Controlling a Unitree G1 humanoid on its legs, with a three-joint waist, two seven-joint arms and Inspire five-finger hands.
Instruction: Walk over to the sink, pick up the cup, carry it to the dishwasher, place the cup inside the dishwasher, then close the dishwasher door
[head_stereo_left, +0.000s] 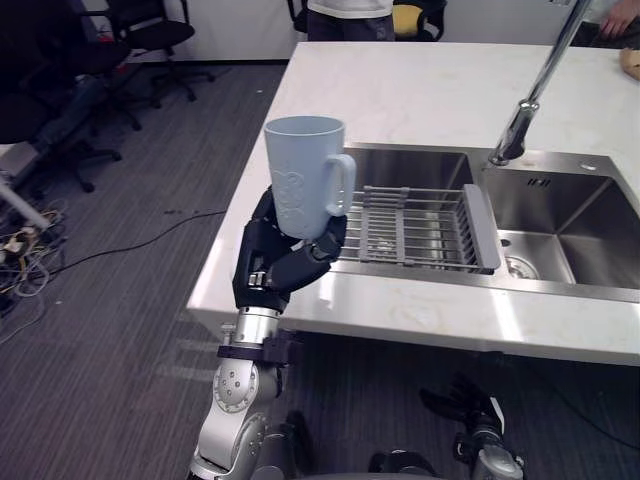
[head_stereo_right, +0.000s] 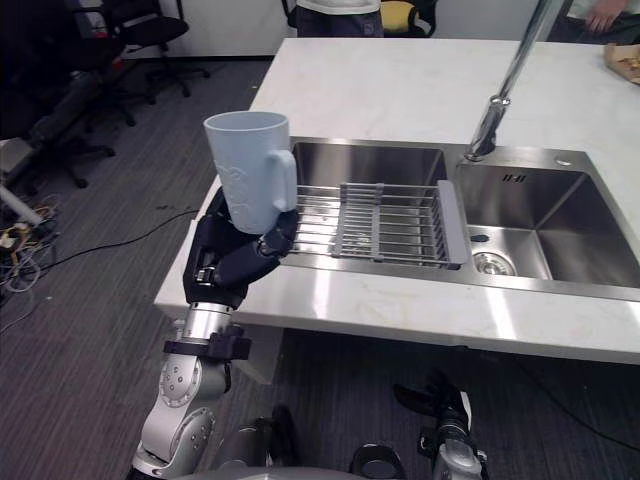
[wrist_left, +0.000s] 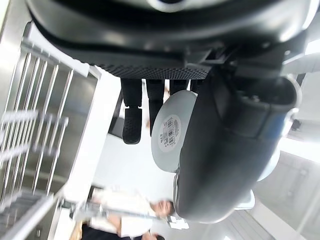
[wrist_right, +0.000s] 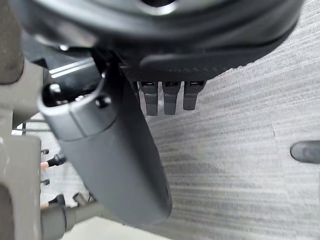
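A pale blue cup (head_stereo_left: 305, 172) with a handle is held upright above the counter's front left corner, just left of the sink (head_stereo_left: 540, 215). My left hand (head_stereo_left: 278, 262) is shut on the cup's lower part, fingers curled round it. In the left wrist view the cup's (wrist_left: 172, 131) white base with a sticker shows between thumb and fingers of that hand (wrist_left: 225, 150). My right hand (head_stereo_left: 470, 405) hangs low under the counter's front edge; in its wrist view its fingers (wrist_right: 164, 97) hang straight over the carpet, holding nothing.
A grey wire drying rack (head_stereo_left: 420, 228) spans the left basin. A tall chrome tap (head_stereo_left: 530, 95) stands behind the sink. The white counter (head_stereo_left: 430, 90) stretches away; a person stands at its far end. Office chairs (head_stereo_left: 150, 40) and floor cables (head_stereo_left: 30, 250) lie to the left.
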